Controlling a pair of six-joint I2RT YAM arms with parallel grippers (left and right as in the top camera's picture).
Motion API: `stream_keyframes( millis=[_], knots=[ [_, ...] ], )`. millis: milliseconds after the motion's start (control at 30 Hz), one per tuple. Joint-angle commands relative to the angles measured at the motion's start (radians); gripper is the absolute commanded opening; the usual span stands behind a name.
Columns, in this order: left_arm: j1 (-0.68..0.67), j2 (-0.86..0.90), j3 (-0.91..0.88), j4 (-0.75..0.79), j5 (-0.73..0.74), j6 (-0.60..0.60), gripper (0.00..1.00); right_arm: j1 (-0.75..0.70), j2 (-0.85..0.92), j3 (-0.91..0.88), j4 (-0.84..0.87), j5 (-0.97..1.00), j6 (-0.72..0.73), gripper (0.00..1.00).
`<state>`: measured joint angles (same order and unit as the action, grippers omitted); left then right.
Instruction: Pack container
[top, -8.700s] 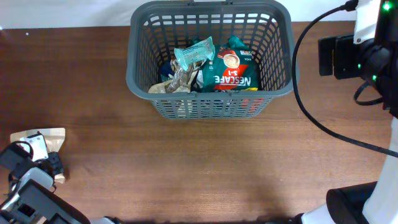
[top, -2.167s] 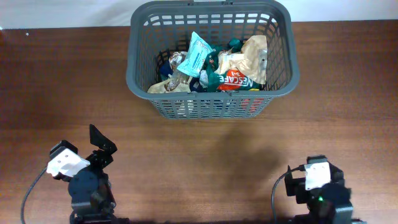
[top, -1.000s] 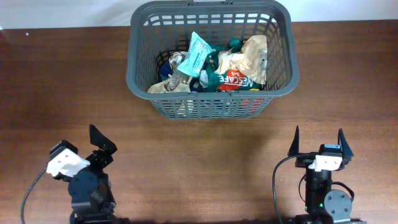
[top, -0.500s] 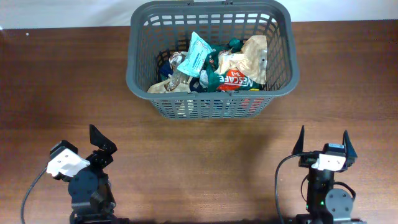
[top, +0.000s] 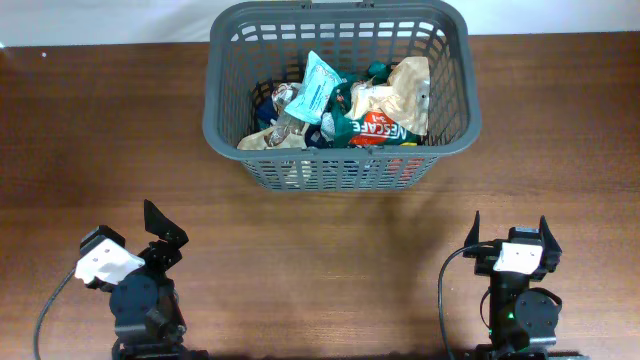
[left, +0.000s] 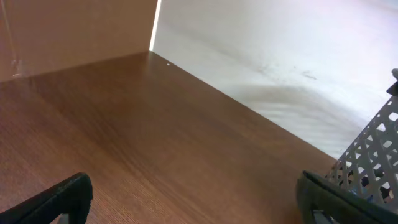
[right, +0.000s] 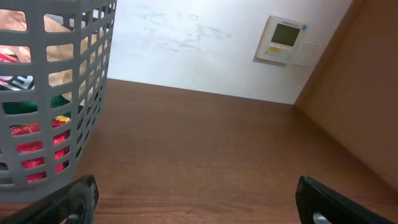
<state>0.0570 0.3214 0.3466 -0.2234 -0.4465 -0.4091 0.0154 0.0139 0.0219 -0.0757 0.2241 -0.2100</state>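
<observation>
Container (top: 340, 172) looks stiff and light; likely best grabbed by its solid rim. Left gripper (top: 163, 232) and right gripper (top: 510, 228) both spread, empty.

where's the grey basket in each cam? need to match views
Overhead: container at top centre.
Left wrist: container, only a lattice corner at the lower right edge.
Right wrist: container, its slotted wall along the left edge.
Shared landmark: the brown wooden table under it, seen in all three.

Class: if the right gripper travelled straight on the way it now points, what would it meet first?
The right gripper looks mostly free over the table to the far wall; one finger might graze the container, depth unclear.
</observation>
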Motion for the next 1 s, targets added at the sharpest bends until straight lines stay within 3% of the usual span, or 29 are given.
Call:
stream_keyframes(
  millis=[0, 400, 567, 767, 967],
  knots=[
    [-0.004, -0.003, -0.004, -0.001, -0.011, -0.006, 0.99, -0.002, -0.002, -0.006, -0.004, 0.013, 0.005, 0.99],
    [-0.004, -0.013, -0.004, 0.003, -0.011, -0.006, 0.99, -0.002, -0.002, -0.006, -0.004, 0.013, 0.005, 0.99],
    [-0.034, -0.097, -0.005, 0.016, 0.012, -0.029, 0.99, -0.002, -0.002, -0.006, -0.003, 0.013, 0.005, 0.99],
    [-0.075, -0.205, -0.045, 0.179, 0.031, -0.137, 0.99, -0.002, -0.002, -0.006, -0.003, 0.013, 0.005, 0.99],
    [-0.082, -0.27, -0.187, 0.462, 0.089, -0.233, 0.99, -0.002, -0.002, -0.006, -0.003, 0.013, 0.004, 0.99]
  ],
)
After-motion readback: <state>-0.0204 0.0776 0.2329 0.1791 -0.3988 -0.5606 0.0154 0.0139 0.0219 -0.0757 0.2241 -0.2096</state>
